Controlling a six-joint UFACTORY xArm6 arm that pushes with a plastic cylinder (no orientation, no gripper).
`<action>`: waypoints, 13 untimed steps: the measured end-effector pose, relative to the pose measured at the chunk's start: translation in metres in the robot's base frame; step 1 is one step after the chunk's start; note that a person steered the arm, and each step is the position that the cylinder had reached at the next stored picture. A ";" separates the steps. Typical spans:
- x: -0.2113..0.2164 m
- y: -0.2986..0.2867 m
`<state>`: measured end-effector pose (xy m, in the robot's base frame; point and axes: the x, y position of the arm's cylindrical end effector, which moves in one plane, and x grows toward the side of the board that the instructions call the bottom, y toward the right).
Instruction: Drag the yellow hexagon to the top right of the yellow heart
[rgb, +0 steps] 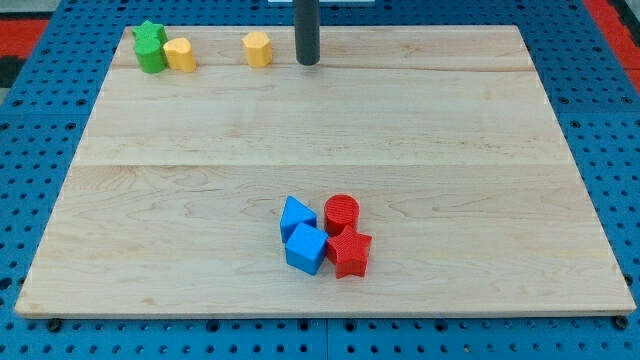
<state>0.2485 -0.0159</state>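
The yellow hexagon (258, 48) stands near the view's top edge of the wooden board, left of centre. The yellow heart (181, 54) lies further to the view's left, touching a green cylinder on its left side. My tip (307, 62) is at the view's top, a short way to the right of the yellow hexagon with a small gap between them. It is far from the heart.
A cluster sits at the view's lower middle: a blue triangle-like block (296, 216), a blue cube (307, 248), a red cylinder (341, 213) and a red star-like block (350, 254). The board (320, 130) lies on a blue pegboard surface.
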 end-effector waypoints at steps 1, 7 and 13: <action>-0.019 -0.051; 0.028 -0.107; 0.007 -0.107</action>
<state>0.2556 -0.1233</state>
